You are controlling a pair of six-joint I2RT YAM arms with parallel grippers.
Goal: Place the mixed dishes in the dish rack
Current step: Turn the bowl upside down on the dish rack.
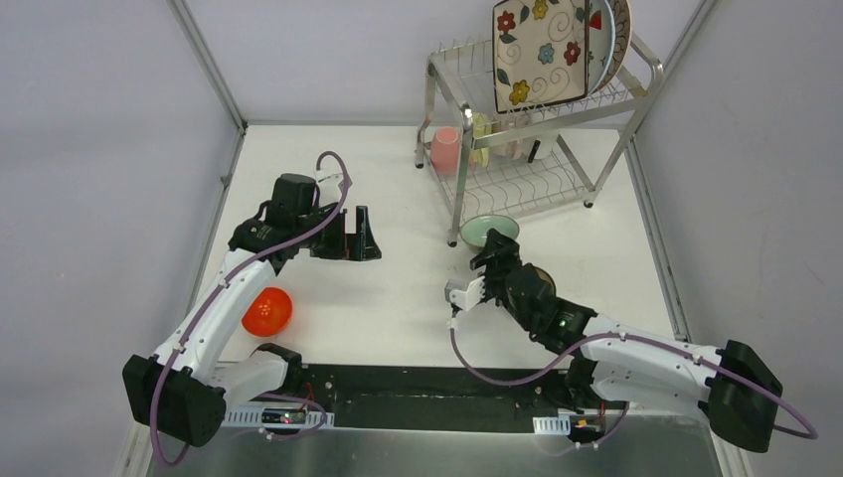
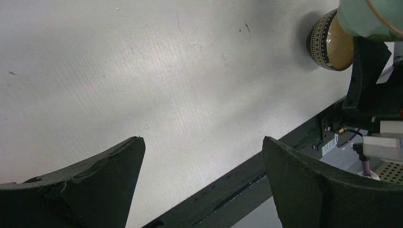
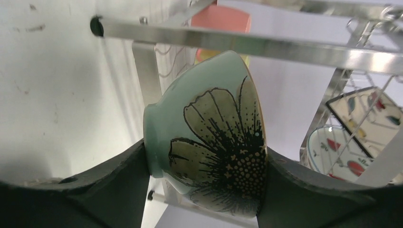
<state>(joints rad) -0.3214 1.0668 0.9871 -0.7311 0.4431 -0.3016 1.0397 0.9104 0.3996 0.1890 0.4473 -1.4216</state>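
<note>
Rack rail (image 3: 166, 35) just beyond bowl (image 3: 209, 137)

Bright, even light; soft shadows, glare on table (image 2: 157, 90).

A lab test cell: plain grey walls (image 1: 99, 149) and metal frame posts (image 1: 209, 65) enclose a white table (image 1: 398, 298).

My right gripper (image 3: 204, 156) holds a bowl (image 3: 209, 133) between its fingers. Just behind it stands the rack (image 1: 542, 179), near left leg closest. On the upper tier the square plate (image 1: 542, 50) stands on edge, with the round plate (image 1: 618, 35) right behind it. A cup (image 1: 444, 149) sits at the lower tier's left end. My left gripper (image 1: 360, 236) hangs over the table (image 1: 398, 298), well left of the rack. A second bowl (image 1: 266, 311) lies behind it, beside my left arm. A third bowl (image 2: 332, 42) lies ahead, under the held one.
</note>
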